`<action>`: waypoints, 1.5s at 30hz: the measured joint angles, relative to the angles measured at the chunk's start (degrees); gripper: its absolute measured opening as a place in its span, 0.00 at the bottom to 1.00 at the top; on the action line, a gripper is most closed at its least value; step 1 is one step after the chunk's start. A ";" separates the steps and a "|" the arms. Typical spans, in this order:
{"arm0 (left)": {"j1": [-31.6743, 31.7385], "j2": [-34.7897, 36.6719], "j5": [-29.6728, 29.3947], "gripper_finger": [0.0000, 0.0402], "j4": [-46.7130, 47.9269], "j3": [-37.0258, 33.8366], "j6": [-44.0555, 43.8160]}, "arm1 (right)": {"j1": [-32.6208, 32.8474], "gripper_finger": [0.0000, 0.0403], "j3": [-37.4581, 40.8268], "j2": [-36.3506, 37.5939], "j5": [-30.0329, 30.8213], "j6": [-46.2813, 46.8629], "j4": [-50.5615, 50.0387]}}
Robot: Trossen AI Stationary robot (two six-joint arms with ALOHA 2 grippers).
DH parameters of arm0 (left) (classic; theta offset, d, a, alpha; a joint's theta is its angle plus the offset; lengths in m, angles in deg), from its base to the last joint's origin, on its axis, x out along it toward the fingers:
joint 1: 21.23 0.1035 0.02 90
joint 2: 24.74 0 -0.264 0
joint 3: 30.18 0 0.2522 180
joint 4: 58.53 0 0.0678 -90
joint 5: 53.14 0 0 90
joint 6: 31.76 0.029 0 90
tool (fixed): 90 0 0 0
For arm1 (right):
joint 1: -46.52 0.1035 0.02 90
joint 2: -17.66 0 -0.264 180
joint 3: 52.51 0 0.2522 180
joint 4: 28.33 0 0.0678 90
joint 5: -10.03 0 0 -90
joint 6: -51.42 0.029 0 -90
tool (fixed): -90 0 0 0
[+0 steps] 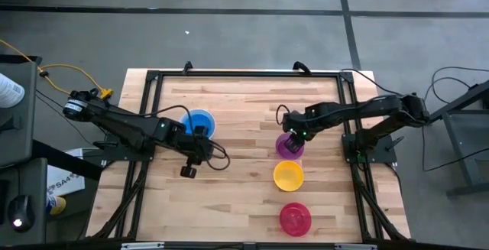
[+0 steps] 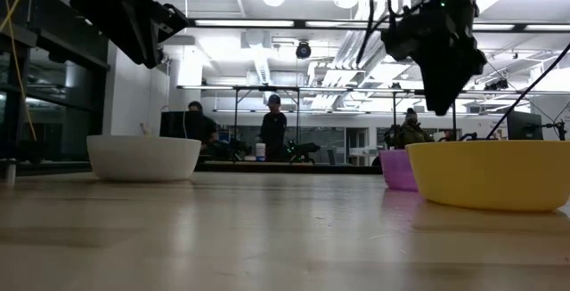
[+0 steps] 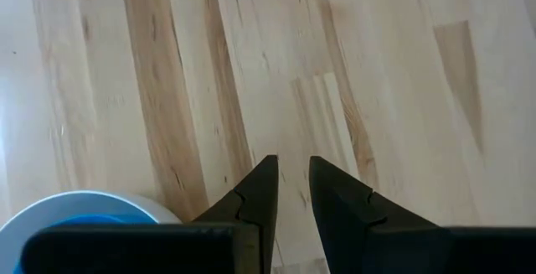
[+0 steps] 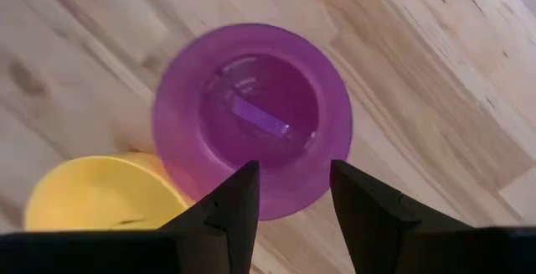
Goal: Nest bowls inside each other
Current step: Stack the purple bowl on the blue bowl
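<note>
A blue bowl (image 1: pixel 199 121) sits nested in the white bowl (image 2: pixel 142 157) at the table's left middle. Down the right side stand a purple bowl (image 1: pixel 290 147), a yellow bowl (image 1: pixel 288 175) and a red-pink bowl (image 1: pixel 295 218), each upright on its base. My right gripper (image 4: pixel 291 192) hangs open above the purple bowl (image 4: pixel 251 115), pointing down, its fingers over the rim on the bowl's right side, clear of it. My left gripper (image 3: pixel 293 192) is open over bare wood just nearside of the blue bowl (image 3: pixel 75 219), empty.
A black frame (image 1: pixel 153 78) runs along the table's far edge and down both sides. Bare wood (image 1: pixel 244 166) lies between the two arms. In the low view, people (image 2: pixel 273 131) stand in the room far behind the table.
</note>
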 joint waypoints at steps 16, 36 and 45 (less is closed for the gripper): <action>0.01 0.01 0.04 0.18 -1.15 0.00 -0.26 | 0.00 0.35 7.17 0.02 0.98 2.16 1.95; 0.01 0.01 0.19 0.18 -1.52 -0.02 -0.31 | -0.11 0.35 8.05 0.04 2.20 3.70 5.60; 0.01 0.01 0.17 0.18 -1.50 -0.02 -0.48 | -0.11 0.35 8.09 -0.07 2.41 4.22 5.51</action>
